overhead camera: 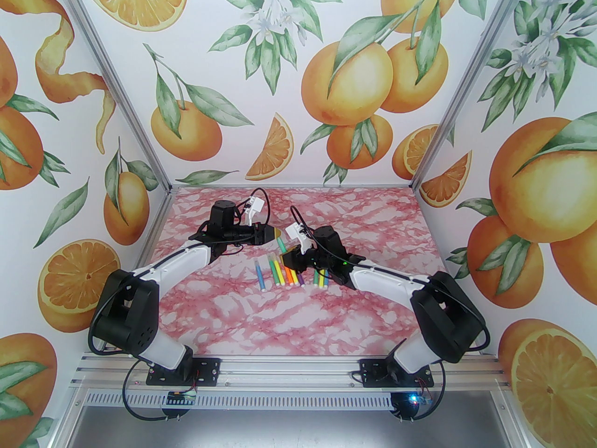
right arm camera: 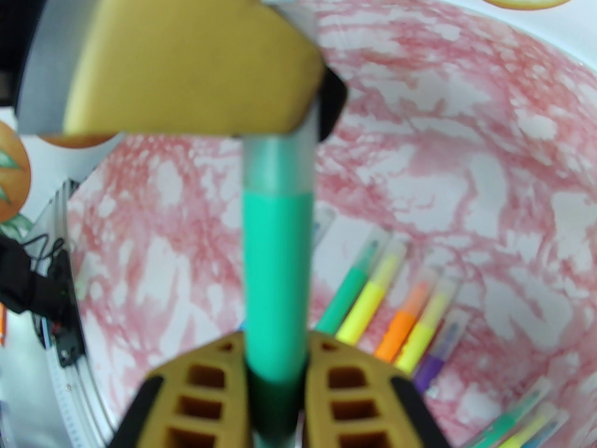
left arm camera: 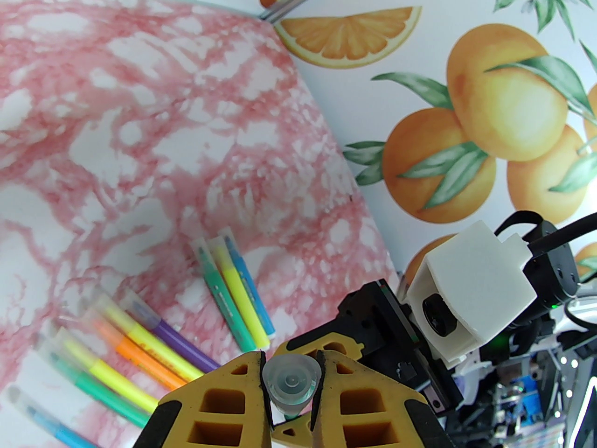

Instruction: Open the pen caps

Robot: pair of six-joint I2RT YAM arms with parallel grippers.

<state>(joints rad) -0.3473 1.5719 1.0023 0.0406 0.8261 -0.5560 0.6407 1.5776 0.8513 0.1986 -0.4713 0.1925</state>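
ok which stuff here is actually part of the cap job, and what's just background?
Part of the job:
- green pen, held between both arms
- its clear cap, clamped in the left gripper
- right gripper, shut on the barrel
- loose pens, capped, on the table

Background:
- pink marbled table
- orange-print walls

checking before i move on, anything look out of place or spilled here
Nothing stands out. The green pen is held off the table, barrel in the right gripper, clear cap in the left gripper. The other pens lie in a loose row, none visibly broken.
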